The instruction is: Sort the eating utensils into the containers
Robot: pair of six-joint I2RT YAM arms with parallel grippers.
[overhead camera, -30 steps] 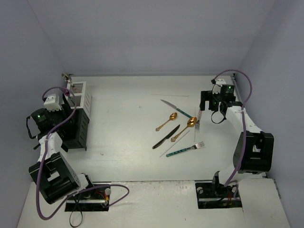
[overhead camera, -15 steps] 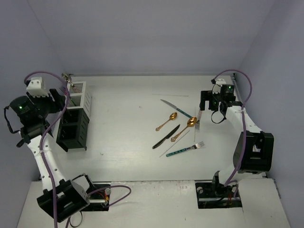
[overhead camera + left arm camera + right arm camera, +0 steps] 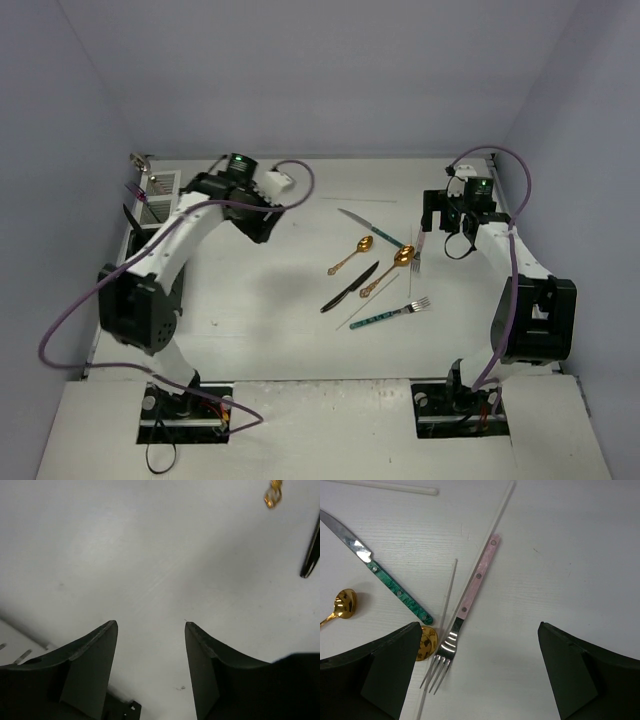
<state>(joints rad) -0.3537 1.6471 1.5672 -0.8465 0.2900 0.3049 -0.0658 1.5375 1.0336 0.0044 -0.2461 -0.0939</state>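
While the right gripper [image 3: 479, 630] hangs spread over the pink-handled fork [image 3: 477, 577] (3 o'clock side of the table [image 3: 260, 330]), you are at the pick approach. Next, move the left gripper [image 3: 151, 624] on toward the utensils; it is spread, empty.

This is a robotics lab test cell: a white table [image 3: 260, 325] is boxed in by plain pale walls [image 3: 300, 70] at 9, 12 and 3 o'clock. The left arm [image 3: 176, 236] and right arm [image 3: 533, 320] (trailing purple cables [image 3: 495, 150]) are bolted down at 6 o'clock.
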